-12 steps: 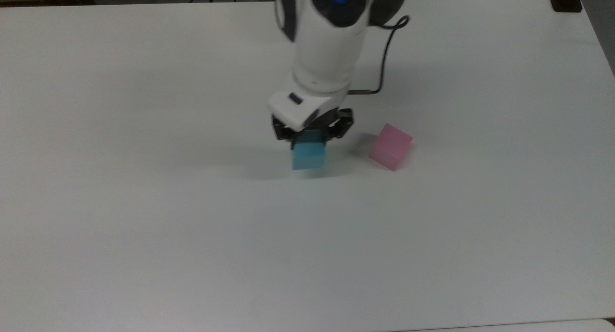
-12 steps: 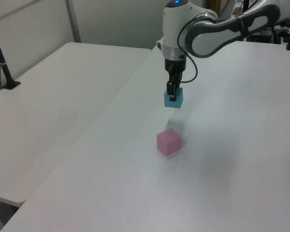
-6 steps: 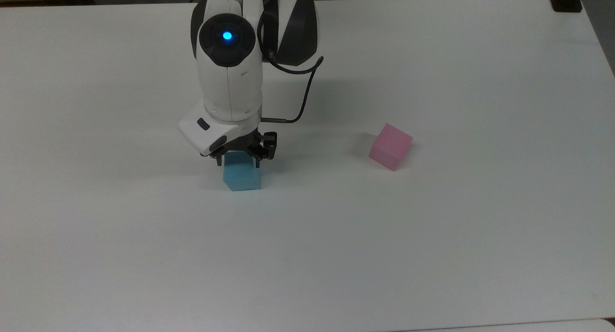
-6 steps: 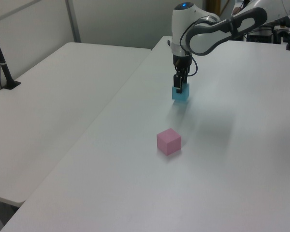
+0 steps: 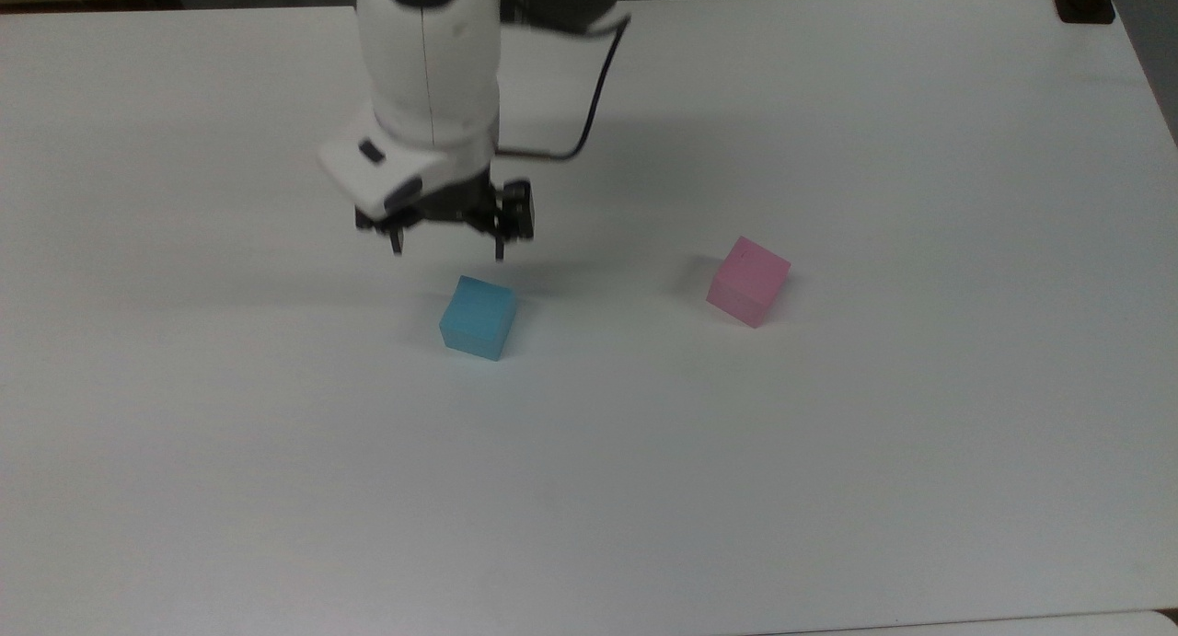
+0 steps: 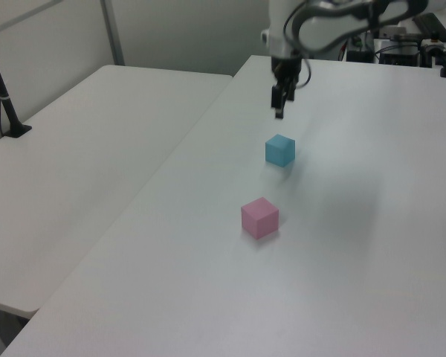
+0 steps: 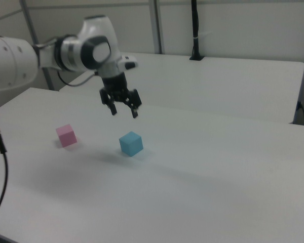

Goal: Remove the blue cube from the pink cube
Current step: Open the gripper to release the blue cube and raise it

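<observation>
The blue cube (image 5: 478, 317) (image 6: 280, 149) (image 7: 130, 143) rests alone on the white table (image 5: 828, 452), left of the pink cube (image 5: 748, 281) in the top view. The pink cube (image 6: 259, 217) (image 7: 66, 135) also sits on the table by itself, well apart from the blue one. My gripper (image 5: 448, 248) (image 6: 280, 110) (image 7: 123, 112) hangs open in the air just above the blue cube, holding nothing, its two fingers spread wide.
A second white table (image 6: 82, 149) adjoins along the left view's left, with a black post (image 6: 4, 97) standing on it. A dark cable (image 5: 589, 111) loops off the arm's wrist. A black clamp (image 5: 1086, 1) sits at the top view's far right corner.
The gripper carried the blue cube leftward in the top view away from the pink cube, set it on the table, opened, and rose clear of it.
</observation>
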`<state>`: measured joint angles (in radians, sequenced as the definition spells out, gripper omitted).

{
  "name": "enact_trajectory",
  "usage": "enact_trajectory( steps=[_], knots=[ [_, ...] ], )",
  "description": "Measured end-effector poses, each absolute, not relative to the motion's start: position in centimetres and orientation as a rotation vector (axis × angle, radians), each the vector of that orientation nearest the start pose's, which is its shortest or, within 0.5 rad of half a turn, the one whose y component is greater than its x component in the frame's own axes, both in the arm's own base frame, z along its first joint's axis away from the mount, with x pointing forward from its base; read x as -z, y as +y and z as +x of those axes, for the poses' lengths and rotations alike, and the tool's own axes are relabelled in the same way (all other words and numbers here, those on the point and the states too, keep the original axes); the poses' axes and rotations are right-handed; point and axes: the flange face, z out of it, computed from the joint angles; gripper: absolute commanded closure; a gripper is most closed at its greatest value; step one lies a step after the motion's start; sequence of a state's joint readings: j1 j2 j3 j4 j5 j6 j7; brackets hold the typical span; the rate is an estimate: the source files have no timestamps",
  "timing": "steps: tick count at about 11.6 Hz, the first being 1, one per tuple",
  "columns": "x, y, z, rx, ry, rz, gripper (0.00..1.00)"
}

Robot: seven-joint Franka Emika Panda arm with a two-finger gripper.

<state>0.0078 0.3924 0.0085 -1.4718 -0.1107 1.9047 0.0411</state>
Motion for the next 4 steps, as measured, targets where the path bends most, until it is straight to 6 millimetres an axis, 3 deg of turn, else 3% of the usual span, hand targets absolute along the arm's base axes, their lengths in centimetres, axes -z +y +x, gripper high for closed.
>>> enact_trajectory(
  steps=[2,4],
  knots=[
    [-53.2,0.2,64.0,-0.005,0.008,-3.248,0.00],
    [-58.0,0.1,60.9,0.002,0.023,-3.246,0.00]
  ],
)
